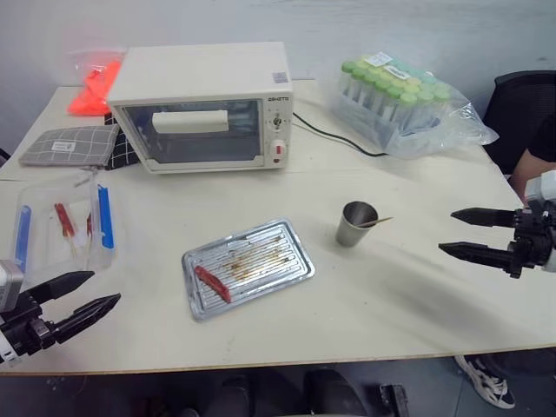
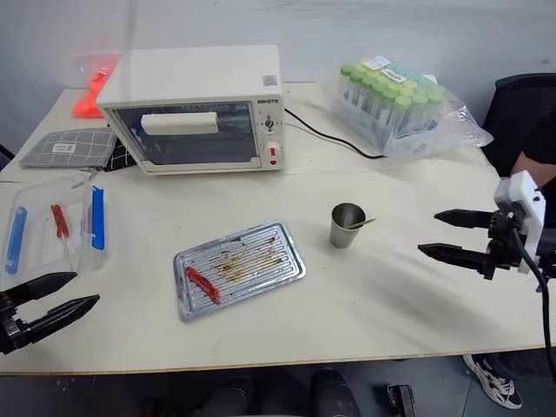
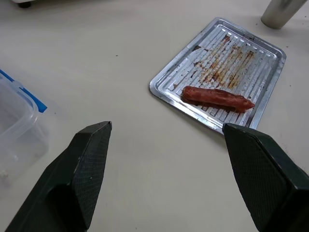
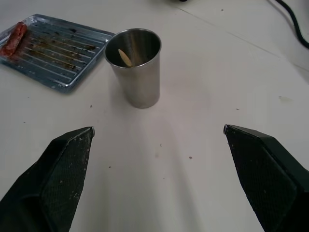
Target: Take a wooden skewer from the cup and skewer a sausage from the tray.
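Cup [image 1: 357,223] with skewer [image 1: 377,222] stands at 2 o'clock from tray [image 1: 287,234]; sausage [image 1: 212,283] lies on it; left gripper [image 1: 94,294] and right gripper [image 1: 453,232] spread wide, empty.

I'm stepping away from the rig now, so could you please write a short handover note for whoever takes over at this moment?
Left tool: open, holding nothing, hovering at the table's near left edge, pointed toward the tray.
Right tool: open, holding nothing, hovering to the right of the cup and facing it.
The wooden skewer is in the cup, its tip over the rim.
One sausage lies on the tray's near left end.
Done: nothing yet.
Left: draw the skewer from the cup, then skewer the sausage.
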### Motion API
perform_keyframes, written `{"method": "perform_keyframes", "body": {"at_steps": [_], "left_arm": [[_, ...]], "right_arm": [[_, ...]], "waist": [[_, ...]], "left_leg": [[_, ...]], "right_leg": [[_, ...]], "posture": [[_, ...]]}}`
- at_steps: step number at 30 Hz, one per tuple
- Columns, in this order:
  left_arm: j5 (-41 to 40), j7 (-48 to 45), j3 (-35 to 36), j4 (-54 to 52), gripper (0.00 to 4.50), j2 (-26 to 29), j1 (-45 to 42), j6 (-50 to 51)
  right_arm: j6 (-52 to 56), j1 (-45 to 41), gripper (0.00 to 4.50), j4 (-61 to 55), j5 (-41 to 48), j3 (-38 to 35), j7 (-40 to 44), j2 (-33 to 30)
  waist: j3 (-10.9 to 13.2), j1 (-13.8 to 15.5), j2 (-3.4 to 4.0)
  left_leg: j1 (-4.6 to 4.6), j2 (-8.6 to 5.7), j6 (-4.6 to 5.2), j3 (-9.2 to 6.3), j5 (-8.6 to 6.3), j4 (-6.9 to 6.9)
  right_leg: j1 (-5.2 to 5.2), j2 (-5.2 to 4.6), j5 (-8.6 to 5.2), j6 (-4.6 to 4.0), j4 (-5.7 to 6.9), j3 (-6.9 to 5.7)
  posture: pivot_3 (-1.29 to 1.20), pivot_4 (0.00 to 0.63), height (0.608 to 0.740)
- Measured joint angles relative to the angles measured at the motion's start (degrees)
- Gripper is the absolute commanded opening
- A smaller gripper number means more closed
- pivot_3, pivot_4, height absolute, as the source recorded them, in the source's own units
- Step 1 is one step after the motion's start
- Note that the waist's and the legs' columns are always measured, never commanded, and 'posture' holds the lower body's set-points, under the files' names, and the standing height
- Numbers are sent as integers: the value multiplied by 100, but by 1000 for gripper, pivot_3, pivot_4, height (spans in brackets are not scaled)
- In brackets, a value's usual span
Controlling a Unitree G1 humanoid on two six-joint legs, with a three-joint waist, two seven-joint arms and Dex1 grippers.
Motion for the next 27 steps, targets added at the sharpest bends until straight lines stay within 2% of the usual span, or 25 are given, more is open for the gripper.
{"method": "perform_keyframes", "body": {"at_steps": [14,15,17,27], "left_arm": [[41,374,-219,-164,3879,-377,58,-24],[43,409,-283,-166,4239,-437,55,-48],[34,456,-345,-165,4452,-493,48,-44],[21,485,-631,-321,4452,-530,49,-56]], "right_arm": [[-229,212,4500,-87,-206,17,-389,235],[-226,211,4500,-87,-204,17,-424,235],[-225,210,4500,-87,-204,17,-440,235],[-223,211,4500,-67,-226,21,-685,243]], "waist": [[0,6,0],[0,5,0],[0,2,0],[0,5,0]], "left_leg": [[0,-1,0,0,0,1],[1,-1,-1,0,0,1],[0,0,-1,0,1,1],[0,-1,-1,0,1,2]], "right_leg": [[1,-1,0,1,1,0],[0,-1,0,1,1,-1],[0,-1,0,1,1,-1],[1,-1,0,1,1,-1]], "posture": [[0,150,740],[0,150,740],[0,150,740],[0,150,740]]}}
